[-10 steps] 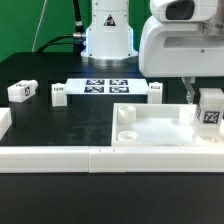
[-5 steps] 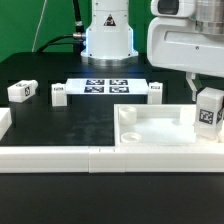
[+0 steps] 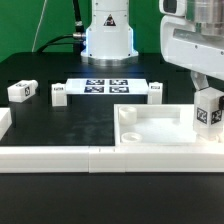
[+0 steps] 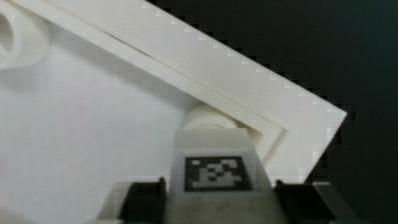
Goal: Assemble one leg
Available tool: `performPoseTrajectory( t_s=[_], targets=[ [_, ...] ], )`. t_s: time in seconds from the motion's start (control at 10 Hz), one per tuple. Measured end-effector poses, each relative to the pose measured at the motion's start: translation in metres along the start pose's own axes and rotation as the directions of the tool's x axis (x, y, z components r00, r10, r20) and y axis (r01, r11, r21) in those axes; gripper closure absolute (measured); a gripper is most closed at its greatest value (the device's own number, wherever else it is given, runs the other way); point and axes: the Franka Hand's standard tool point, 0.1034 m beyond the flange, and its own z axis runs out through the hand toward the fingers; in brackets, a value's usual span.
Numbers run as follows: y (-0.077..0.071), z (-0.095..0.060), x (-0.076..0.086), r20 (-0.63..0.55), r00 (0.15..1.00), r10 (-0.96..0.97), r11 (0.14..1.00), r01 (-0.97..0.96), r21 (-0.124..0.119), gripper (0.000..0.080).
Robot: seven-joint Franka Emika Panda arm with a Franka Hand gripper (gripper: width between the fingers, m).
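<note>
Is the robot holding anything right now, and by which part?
Yes: the end effector grips the leg by two opposite sides, either side of its tagged face.

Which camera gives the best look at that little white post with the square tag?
The wrist view. There the leg sits large in the foreground, its tag facing the camera, clamped in the gripper beside the tray rim. The exterior view shows the leg only small, at the picture's right edge.

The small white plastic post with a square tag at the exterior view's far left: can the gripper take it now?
Probably not yet. The way to that far-left post looks free, but the gripper is shut on another tagged white post, the leg, at the large white square tray's corner.
</note>
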Motion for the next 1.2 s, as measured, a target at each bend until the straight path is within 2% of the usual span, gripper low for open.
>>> performPoseTrajectory(
  t_s=[0.1, 0.2, 0.3, 0.5, 0.6, 0.8, 0.9, 1.2],
  targets=[
    [0.0002, 0.0004, 0.0001, 0.0, 0.999, -0.039, 0.999, 0.039, 0.0, 0.0401],
    [0.0007, 0.0009, 0.001, 0.001, 0.998, -0.059, 0.998, 0.059, -0.001, 0.0261],
    [0.001, 0.0014, 0.0013, 0.001, 0.995, -0.102, 0.995, 0.102, -0.002, 0.0185],
    [0.0019, 0.0025, 0.0026, 0.0, 0.933, -0.359, 0.933, 0.359, -0.006, 0.0157],
    [0.0018, 0.0023, 0.0049, -0.002, 0.912, -0.411, 0.912, 0.411, -0.003, 0.0152],
    [0.0029, 0.0028, 0.0071, -0.002, 0.776, -0.63, 0.776, 0.63, -0.006, 0.0151],
    [0.0017, 0.0021, 0.0071, -0.003, 0.727, -0.687, 0.727, 0.687, -0.005, 0.0151],
    [0.0008, 0.0011, 0.0072, -0.004, 0.491, -0.871, 0.491, 0.871, -0.018, 0.0151]
  ],
)
